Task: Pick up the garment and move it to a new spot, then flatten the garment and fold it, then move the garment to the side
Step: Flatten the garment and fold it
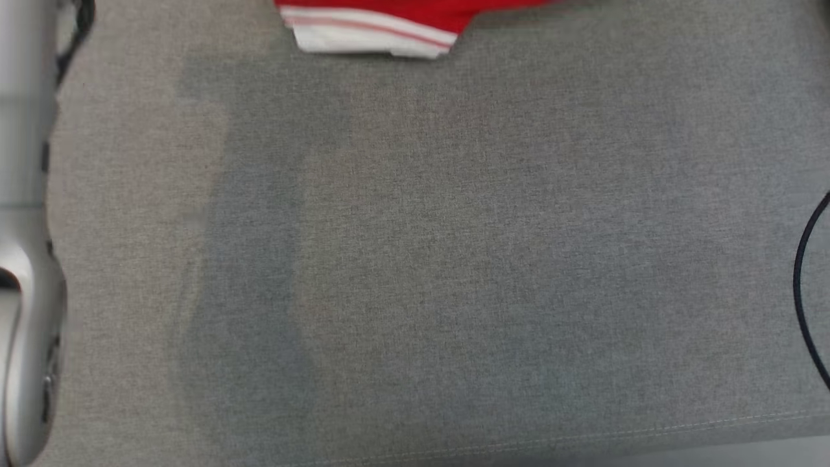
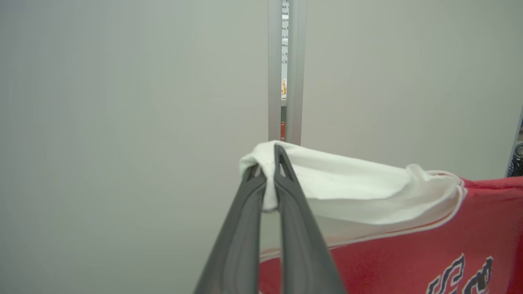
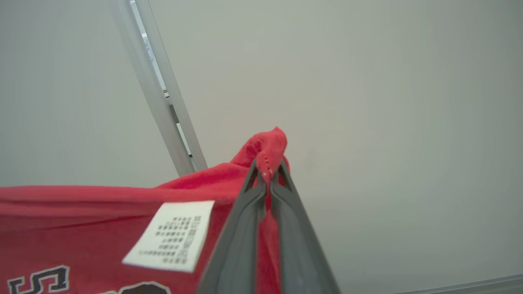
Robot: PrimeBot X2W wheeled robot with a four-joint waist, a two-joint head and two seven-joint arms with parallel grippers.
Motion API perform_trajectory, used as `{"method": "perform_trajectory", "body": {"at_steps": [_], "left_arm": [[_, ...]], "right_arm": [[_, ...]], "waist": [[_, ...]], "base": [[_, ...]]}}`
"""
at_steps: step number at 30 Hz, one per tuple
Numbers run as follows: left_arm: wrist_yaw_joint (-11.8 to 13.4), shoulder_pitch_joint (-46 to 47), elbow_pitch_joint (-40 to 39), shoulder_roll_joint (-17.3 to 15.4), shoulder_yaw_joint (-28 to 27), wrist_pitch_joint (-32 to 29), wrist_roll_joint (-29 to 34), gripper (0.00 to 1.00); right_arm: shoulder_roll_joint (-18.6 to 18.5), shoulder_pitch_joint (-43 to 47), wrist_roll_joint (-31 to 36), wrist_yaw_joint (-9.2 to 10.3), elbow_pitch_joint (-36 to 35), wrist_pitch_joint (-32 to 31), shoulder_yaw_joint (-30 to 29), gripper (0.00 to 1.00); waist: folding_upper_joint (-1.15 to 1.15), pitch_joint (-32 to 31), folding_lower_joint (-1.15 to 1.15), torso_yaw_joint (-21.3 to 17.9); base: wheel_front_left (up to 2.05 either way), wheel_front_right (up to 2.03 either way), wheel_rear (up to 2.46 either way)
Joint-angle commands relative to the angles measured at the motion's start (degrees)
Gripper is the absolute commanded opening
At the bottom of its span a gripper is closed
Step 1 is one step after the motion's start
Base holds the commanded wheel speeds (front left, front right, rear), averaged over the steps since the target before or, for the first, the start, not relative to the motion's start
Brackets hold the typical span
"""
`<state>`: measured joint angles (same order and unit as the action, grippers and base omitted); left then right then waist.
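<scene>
The garment (image 1: 369, 26) is red with a white, red-striped band and dark lettering; in the head view its lower edge hangs at the top, above the grey fabric surface (image 1: 428, 259). My left gripper (image 2: 267, 165) is shut on a bunched white part of the garment (image 2: 351, 183), held up in front of a pale wall. My right gripper (image 3: 267, 169) is shut on a pinched red fold of the garment (image 3: 102, 212), beside a white care label (image 3: 171, 234). The cloth stretches between the two grippers.
A pale grey wall with a metal frame strip (image 2: 284, 69) stands behind the garment. My silver left forearm (image 1: 26, 259) runs down the head view's left edge, and a black cable (image 1: 807, 285) curves at the right edge. The surface's front seam (image 1: 583, 441) lies near the bottom.
</scene>
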<state>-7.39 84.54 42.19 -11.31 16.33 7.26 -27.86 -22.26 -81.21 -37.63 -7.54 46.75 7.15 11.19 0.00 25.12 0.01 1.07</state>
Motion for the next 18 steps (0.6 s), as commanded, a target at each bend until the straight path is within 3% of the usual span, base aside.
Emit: {"method": "perform_trajectory", "body": {"at_steps": [1, 10, 18], "left_arm": [[-0.1, 4.33, 1.7, 0.44, -0.62, 0.71, -0.43, 0.0], [-0.14, 19.13, 7.54, 1.81, 1.12, 4.58, -1.94, 0.0], [-0.15, 12.96, 8.02, 2.09, 4.73, 7.05, -4.94, 0.0]], "right_arm": [[0.1, -3.64, -0.28, 0.12, 1.68, 0.31, -0.19, 0.0], [1.81, -14.96, -3.98, 0.11, 7.6, 2.1, 1.95, 0.0], [0.58, -8.07, -8.37, 0.1, 4.48, 3.34, 9.36, 0.0]], "waist": [[0.0, 4.09, -0.01, -1.54], [0.0, 4.12, -0.01, -1.94], [0.0, 3.86, -0.01, -0.8]], "base": [[0.0, 0.0, 0.0], [0.0, 0.0, 0.0], [0.0, 0.0, 0.0]]}}
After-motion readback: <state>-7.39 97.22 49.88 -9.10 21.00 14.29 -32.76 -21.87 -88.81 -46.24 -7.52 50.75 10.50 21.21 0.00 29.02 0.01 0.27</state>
